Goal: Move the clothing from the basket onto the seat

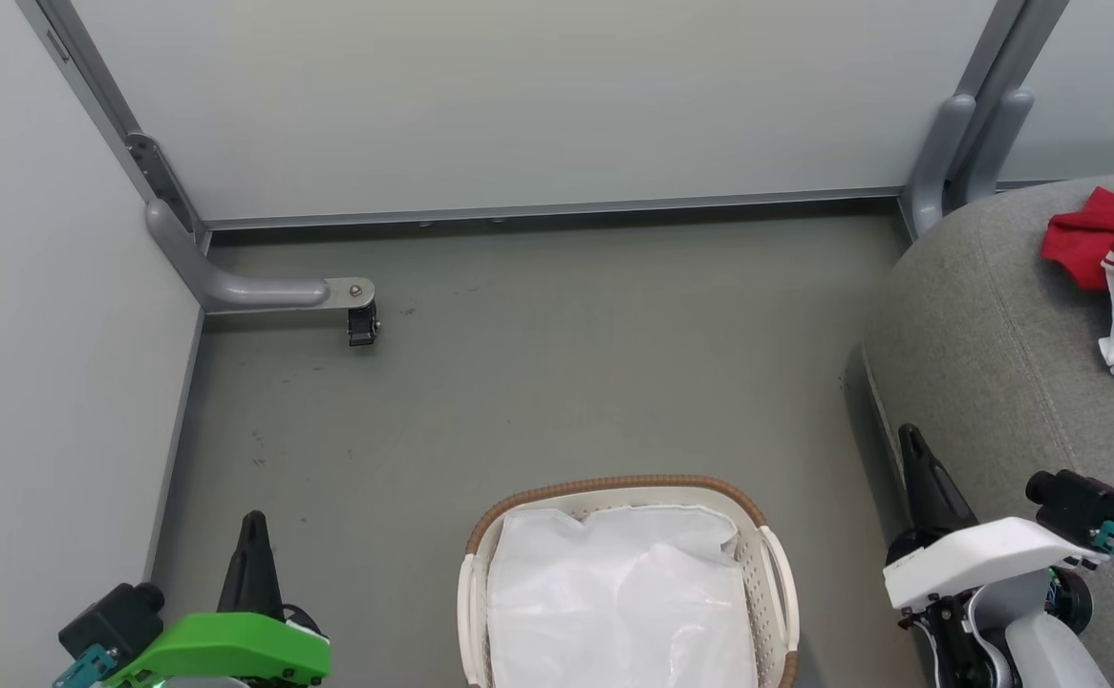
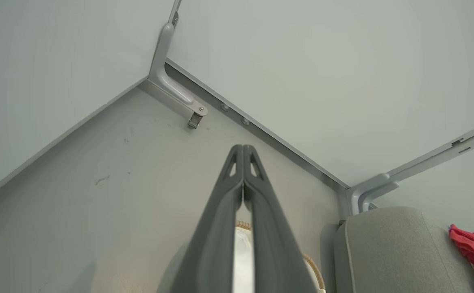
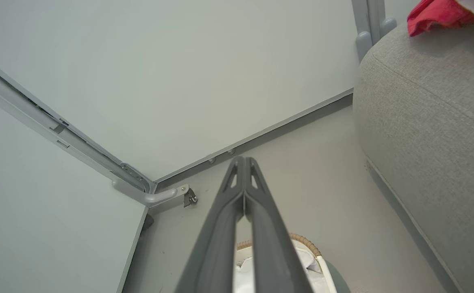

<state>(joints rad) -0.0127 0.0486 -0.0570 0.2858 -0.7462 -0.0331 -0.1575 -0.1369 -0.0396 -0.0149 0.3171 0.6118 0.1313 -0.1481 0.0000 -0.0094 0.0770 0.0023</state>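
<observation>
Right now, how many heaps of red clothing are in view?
1. The clothing lies on the seat, cut off at the head view's right edge, so more may be hidden. The basket holds a white liner.

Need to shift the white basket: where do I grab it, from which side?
Grip the white perforated plastic laundry basket by its right handle, coming down from above with the right gripper. That handle looks like a thin white loop outside the wall, on the side nearest that arm. Its jaws are shut; open first.
</observation>
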